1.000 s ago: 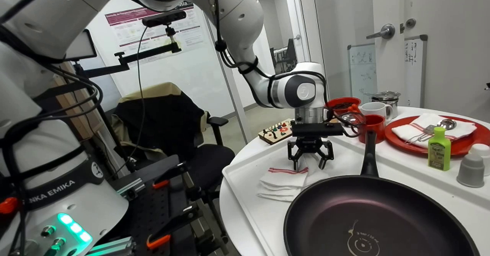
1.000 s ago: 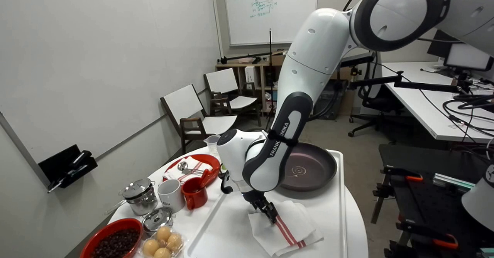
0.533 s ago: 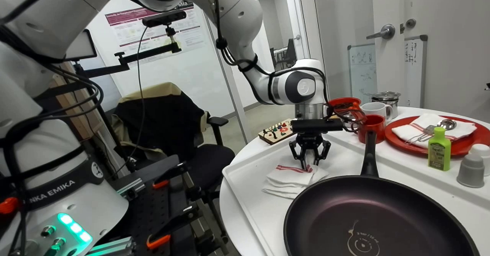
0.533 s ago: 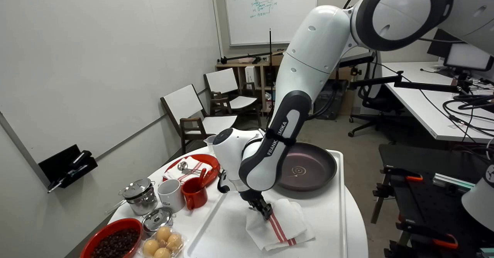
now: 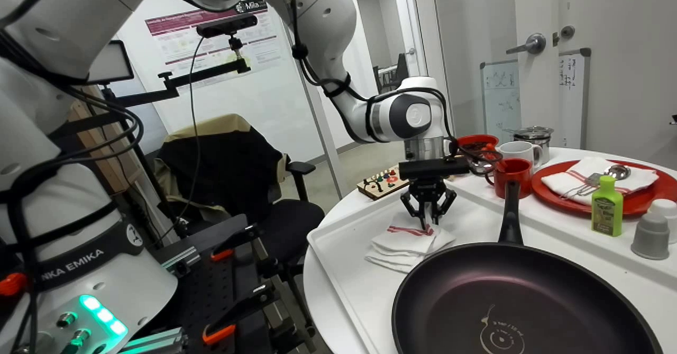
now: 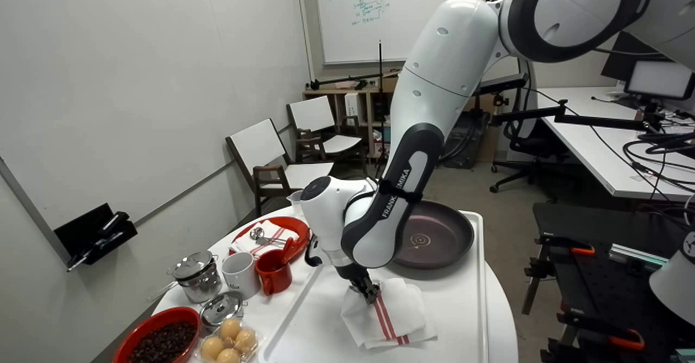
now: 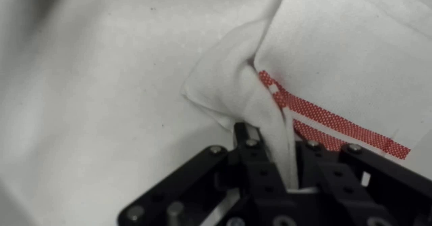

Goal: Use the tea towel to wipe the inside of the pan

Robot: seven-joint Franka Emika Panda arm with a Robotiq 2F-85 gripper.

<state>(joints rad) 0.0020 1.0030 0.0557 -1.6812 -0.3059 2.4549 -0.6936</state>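
The tea towel, white with red stripes, lies folded in layers on the white tray, beside the pan. My gripper points down at one edge of it. Seen in the wrist view, a bunched fold of the tea towel rises between the gripper's two fingers, which are shut on it. Most of the cloth still rests flat on the tray. The black pan stands on the tray with its inside bare and its handle pointing toward the red mug; the arm covers part of the pan in an exterior view.
Past the tray's edge stand a red mug, a white mug, a metal pot and a red bowl of dark beans. A red plate bears another folded cloth. A green bottle stands nearby.
The jaws have come together on a fold of the tea towel. Gripper and towel have shifted slightly toward the mugs' side, and the gripper sits a little higher.
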